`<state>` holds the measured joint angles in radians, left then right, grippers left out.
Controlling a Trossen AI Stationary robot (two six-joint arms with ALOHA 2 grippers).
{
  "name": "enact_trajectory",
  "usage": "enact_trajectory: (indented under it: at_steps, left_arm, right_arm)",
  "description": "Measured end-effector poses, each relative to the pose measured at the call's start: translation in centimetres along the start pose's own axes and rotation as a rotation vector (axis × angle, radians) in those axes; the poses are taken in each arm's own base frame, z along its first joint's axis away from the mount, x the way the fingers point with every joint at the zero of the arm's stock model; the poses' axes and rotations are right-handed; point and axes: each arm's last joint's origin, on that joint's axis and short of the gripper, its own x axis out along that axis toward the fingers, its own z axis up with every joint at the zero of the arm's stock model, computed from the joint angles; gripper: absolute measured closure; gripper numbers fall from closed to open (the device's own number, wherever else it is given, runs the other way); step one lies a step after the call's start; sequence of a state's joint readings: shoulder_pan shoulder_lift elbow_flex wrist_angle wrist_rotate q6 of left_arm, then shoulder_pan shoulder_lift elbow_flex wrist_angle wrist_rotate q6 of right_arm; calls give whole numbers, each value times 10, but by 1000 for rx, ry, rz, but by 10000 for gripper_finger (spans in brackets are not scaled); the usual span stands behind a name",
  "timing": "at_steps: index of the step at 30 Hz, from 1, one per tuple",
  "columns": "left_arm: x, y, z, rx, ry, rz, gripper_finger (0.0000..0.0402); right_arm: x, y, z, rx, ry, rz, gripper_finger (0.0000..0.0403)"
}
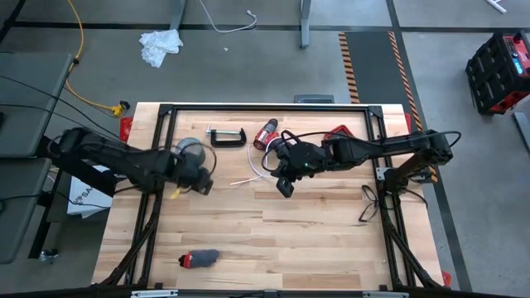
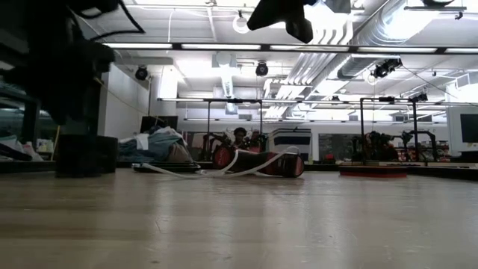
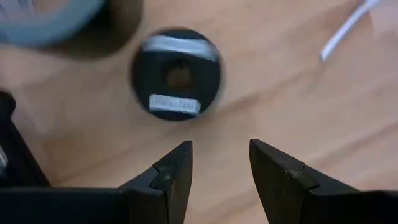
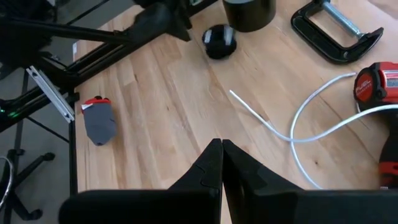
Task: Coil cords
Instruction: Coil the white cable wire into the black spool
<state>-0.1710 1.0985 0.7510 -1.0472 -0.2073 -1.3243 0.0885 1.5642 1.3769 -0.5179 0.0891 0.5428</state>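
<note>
Bench: pale wood planks w/ black frame, set on grey floor; hazard-striped tape is seen on floor beyond it. In low view, a big lit workshop w/ ceiling ducts and strip lights is seen behind.

L to R: yellow cord runs over floor off bench's far-left corner. White rag lies on floor. Left hand is held over bench's left part, fingers narrowly apart, nothing between them. Tape roll sits just beside it. Small grey-and-red item lies near bench's near edge, well apart from the rest. C-clamp lies right of roll. Drill is next to clamp, red and black. Right hand hangs mid-bench, fingers pressed together, holding nothing. Red case stands on floor at far right.

Cord: thin, white, loosely curved betw. clamp and drill, one loose end pointing toward left hand. Disc: round, black, pale centre, two pale labels, lying flat on bench just ahead of left fingers, near roll. Link betw. disc and cord can't be made out.
</note>
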Motion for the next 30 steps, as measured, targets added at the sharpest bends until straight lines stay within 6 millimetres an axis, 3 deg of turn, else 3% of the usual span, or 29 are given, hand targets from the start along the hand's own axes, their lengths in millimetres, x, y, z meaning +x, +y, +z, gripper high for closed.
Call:
enact_trajectory:
  at_steps: [11, 17, 30]
  left_arm:
    - [18, 17, 49, -46, 17, 96, 247]
    - [33, 7, 70, -9, 53, -44, 247]
    - [69, 0, 85, 48, 193, -76, 247]
  right_arm:
    - [0, -2, 2, 7, 10, 27, 403]
    - [1, -2, 2, 7, 11, 26, 403]
    - [1, -3, 1, 16, 25, 18, 403]
